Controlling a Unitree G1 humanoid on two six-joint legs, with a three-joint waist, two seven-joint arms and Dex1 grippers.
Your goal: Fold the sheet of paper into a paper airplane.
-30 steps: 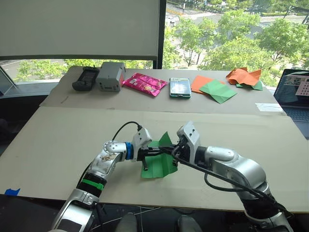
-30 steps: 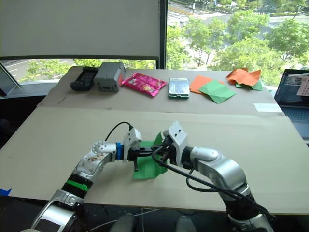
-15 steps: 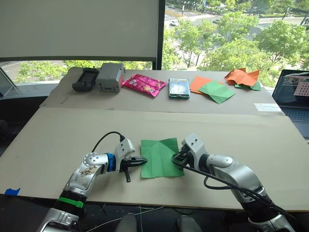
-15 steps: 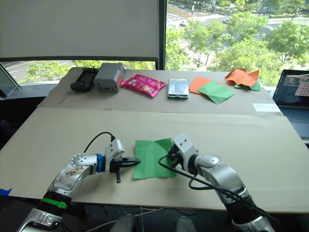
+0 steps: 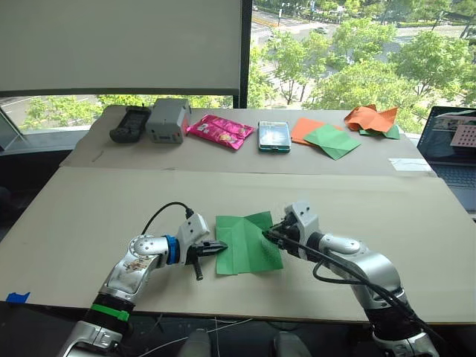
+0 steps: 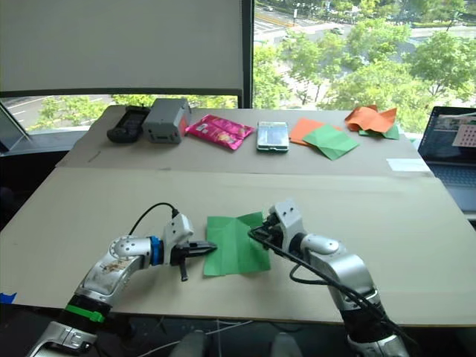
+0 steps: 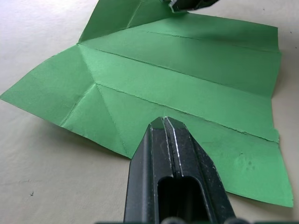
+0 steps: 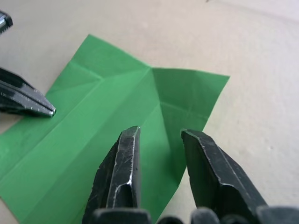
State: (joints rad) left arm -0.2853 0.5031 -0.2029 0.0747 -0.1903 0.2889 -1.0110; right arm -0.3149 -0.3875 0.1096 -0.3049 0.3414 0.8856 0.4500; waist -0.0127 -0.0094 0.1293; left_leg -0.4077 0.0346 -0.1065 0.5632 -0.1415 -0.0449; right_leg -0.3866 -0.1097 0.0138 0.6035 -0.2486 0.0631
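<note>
Down on the near board you've got the sheet of paper (image 5: 248,243) lying flat, bright green, creased all over. Left gripper (image 5: 221,248) pinched closed at its edge; right gripper (image 8: 159,135) spread apart above it.

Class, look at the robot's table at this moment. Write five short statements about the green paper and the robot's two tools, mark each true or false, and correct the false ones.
1. The green paper lies opened out on the table. True.
2. The left tool is shut. True.
3. The right tool is clamped on the paper. False: its fingers stand apart above the paper's edge.
4. The paper is already a finished airplane. False: it is a creased sheet, mostly unfolded.
5. The left tool's tip points at the paper's left edge. True.
</note>
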